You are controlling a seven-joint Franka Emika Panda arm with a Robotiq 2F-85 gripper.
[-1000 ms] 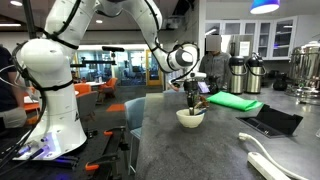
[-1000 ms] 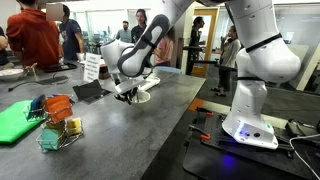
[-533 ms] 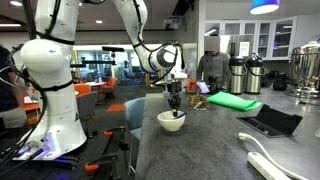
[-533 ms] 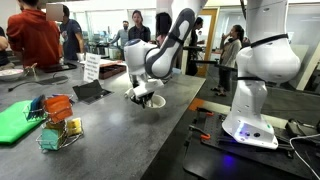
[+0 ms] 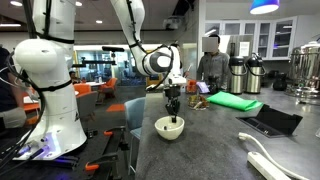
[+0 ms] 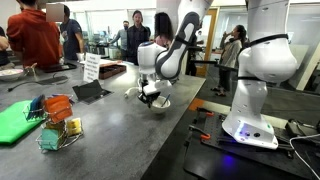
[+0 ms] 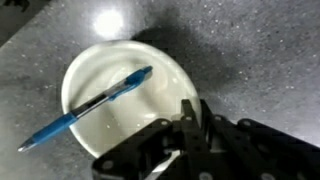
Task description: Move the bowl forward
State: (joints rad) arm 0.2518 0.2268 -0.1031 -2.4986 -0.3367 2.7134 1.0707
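Observation:
The cream-white bowl (image 5: 169, 127) sits on the dark grey speckled counter near its edge, and it also shows in an exterior view (image 6: 156, 103). In the wrist view the bowl (image 7: 115, 110) holds a blue pen (image 7: 85, 107) lying across its inside. My gripper (image 5: 174, 113) points straight down into the bowl in both exterior views (image 6: 151, 95). In the wrist view the black fingers (image 7: 190, 115) are closed over the bowl's rim at its right side.
A green cloth (image 5: 233, 102), a dark open hatch (image 5: 270, 122), metal coffee urns (image 5: 245, 72) and a white power strip (image 5: 275, 165) lie further along the counter. A wire basket of coloured packets (image 6: 58, 128) stands near the green cloth (image 6: 15, 120). The robot base (image 6: 250, 120) stands beside the counter.
My gripper has dragged the bowl across the counter toward its edge and the robot base, away from the green cloth and hatch. The grip on the rim is unchanged.

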